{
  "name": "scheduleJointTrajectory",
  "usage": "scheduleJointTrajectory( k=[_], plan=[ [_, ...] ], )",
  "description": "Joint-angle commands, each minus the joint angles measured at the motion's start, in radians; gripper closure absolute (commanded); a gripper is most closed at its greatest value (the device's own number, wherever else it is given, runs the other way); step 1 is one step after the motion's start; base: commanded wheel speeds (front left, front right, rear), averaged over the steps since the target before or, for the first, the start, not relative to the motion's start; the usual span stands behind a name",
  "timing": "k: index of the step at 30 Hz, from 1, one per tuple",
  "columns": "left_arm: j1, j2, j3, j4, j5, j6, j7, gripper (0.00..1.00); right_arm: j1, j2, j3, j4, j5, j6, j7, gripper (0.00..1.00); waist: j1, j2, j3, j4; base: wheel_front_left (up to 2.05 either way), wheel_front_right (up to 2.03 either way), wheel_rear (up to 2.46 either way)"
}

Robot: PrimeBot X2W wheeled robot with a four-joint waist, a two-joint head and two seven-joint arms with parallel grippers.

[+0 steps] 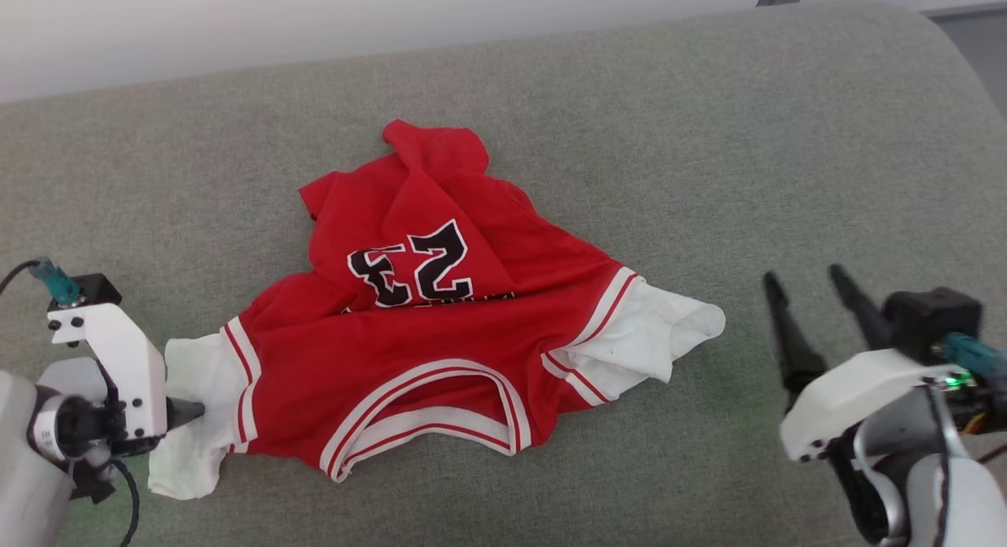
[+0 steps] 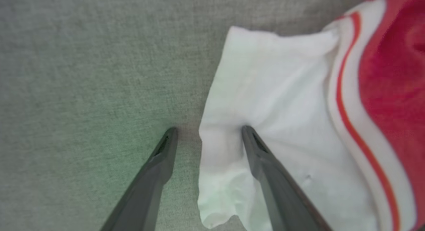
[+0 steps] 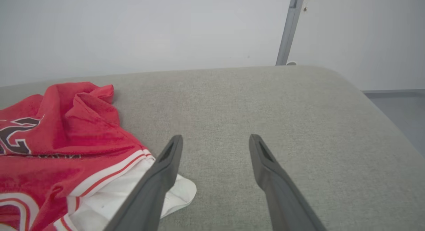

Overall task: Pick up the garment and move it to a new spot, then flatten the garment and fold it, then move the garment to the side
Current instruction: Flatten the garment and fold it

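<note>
Red shirt (image 1: 440, 334) w/ white sleeves lies crumpled on grey-green cushion (image 1: 708, 138), approx. ctr of head view. Neck opening w/ striped trim faces 6 o'clock; hem end is bunched toward 12. Black "23" reads upside down, lower part tucked under a fold. One sleeve (image 1: 197, 405) is spread at 8 o'clock; other sleeve (image 1: 653, 334) is rumpled betw. 3 and 4.

L gripper (image 2: 209, 129): at 8 o'clock of shirt, jaws wide, nothing held. Wrist view: one finger (image 2: 265, 164) has its tip on the white sleeve, cloth puckered round it. Second finger is over bare cushion just beside sleeve edge, so jaws straddle that edge.

R gripper (image 1: 804, 275): at 4 o'clock in head view, jaws wide, nothing held, fingers pointing toward 12. Apart from shirt, near other sleeve. Contact w/ cushion: none.

Pale wall (image 3: 132, 25) stands beyond cushion at 12.
</note>
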Motion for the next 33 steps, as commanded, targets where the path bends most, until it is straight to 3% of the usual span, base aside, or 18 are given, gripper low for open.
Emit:
scheduleJointTrajectory(
  k=[1,2,11,20,21,22,23,28,33],
  plan=[
    [0.024,-0.024,-0.013,0.039,-0.011,-0.001,0.004,0.05,0.012,0.002,0.011,0.006,0.011,0.000,0.019,0.00,0.0000,-0.0001,0.010,0.001,0.00,0.00,0.00],
    [0.021,-0.028,-0.015,0.049,-0.018,-0.010,0.008,1.00,0.014,0.002,0.019,0.012,0.015,0.000,0.038,0.00,0.0000,-0.0001,0.015,0.002,0.00,0.00,0.00],
    [-0.036,-0.075,-0.038,0.076,-0.011,-0.042,-0.003,1.00,-0.064,-0.042,0.079,0.089,0.074,0.000,0.271,0.00,0.0000,-0.0001,0.063,0.052,0.00,0.00,0.00],
    [-0.095,-0.132,-0.067,0.091,0.002,-0.067,-0.042,1.00,-0.185,-0.086,0.143,0.281,0.114,0.000,0.514,0.00,0.0000,-0.0001,0.095,0.117,0.00,0.00,0.00],
    [-0.101,-0.136,-0.068,0.093,0.002,-0.067,-0.047,1.00,-0.195,-0.089,0.161,0.306,0.123,0.000,0.542,0.23,0.0000,-0.0001,0.096,0.122,0.00,0.00,0.00],
    [-0.106,-0.139,-0.066,0.097,0.000,-0.066,-0.053,1.00,-0.204,-0.089,0.175,0.325,0.134,0.000,0.569,0.84,0.0000,-0.0001,0.096,0.124,0.00,0.00,0.00],
    [-0.112,-0.142,-0.066,0.098,0.000,-0.069,-0.058,1.00,-0.212,-0.098,0.188,0.343,0.136,0.000,0.590,1.00,0.0000,-0.0001,0.094,0.128,0.00,0.00,0.00],
    [-0.139,-0.143,-0.062,0.095,0.006,-0.065,-0.086,1.00,-0.250,-0.128,0.182,0.355,0.155,0.000,0.631,1.00,0.0000,-0.0001,0.074,0.145,0.00,0.00,0.00],
    [-0.193,-0.123,-0.053,0.070,0.019,-0.053,-0.093,1.00,-0.321,-0.137,0.108,0.301,0.197,0.000,0.632,1.00,0.0000,-0.0001,0.016,0.157,0.00,0.00,0.00]
  ],
)
